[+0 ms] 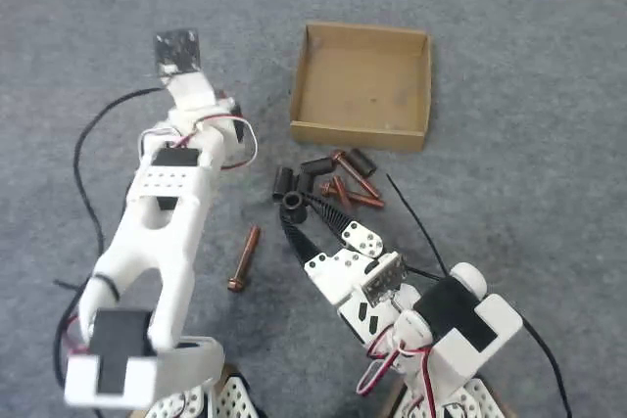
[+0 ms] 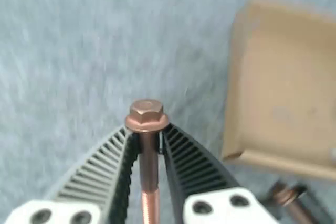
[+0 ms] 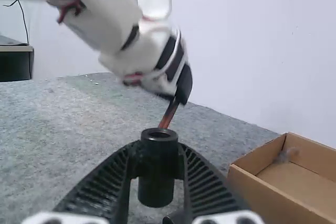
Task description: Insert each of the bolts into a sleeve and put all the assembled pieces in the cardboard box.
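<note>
Currently the left arm (image 1: 162,232) is stretching up the left side of the high view. The left gripper (image 2: 147,132) is clamping a copper bolt (image 2: 146,116) by the shank, just under the hex head. Right of that arm, a loose bolt (image 1: 243,257) is lying on the grey mat (image 1: 509,193), left of centre. At centre, the right gripper (image 1: 292,214) is pinching a black sleeve (image 1: 292,203) with its mouth facing up. In the right wrist view the held bolt's tip is hanging near that mouth but apart from it, and tilted. Just right of the sleeve, a pile (image 1: 338,183) of bolts and sleeves is waiting. Above the pile, at upper centre, the box (image 1: 358,134) is sitting with no assembled piece in it.

The task is probably at its first insertion, and alignment is looking like the main risk. The bolt is coming in at a slant, so its tip may catch the sleeve's rim instead of entering. That push could swing the bolt between the ribbed fingers or tip the sleeve out of its grip. A dropped sleeve may roll into the pile. The right gripper is also working close to the pile, so a sideways correction could scatter those pieces.
</note>
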`<action>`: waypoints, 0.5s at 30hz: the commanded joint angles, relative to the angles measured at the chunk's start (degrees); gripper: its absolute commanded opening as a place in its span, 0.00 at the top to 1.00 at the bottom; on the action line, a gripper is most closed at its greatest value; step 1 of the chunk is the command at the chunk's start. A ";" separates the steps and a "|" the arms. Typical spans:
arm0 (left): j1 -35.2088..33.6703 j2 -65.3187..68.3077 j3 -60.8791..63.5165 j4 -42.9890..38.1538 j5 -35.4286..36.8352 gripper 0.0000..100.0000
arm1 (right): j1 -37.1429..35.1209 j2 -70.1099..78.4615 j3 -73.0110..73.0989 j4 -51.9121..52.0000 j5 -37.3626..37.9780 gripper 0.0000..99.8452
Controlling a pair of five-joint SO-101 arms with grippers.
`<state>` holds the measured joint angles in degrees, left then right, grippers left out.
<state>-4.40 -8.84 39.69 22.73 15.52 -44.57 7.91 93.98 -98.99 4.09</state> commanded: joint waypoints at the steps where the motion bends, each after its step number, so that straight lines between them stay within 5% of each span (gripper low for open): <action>1: 0.18 -11.43 0.22 -3.16 0.53 0.99 | -0.04 -2.68 1.58 -0.84 -0.79 0.99; 15: 12.92 -49.05 28.53 -17.14 0.53 0.99 | -0.04 -2.68 1.67 -0.84 -0.88 0.99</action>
<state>5.10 -44.35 63.87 8.92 15.52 -44.57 7.91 93.98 -98.99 4.09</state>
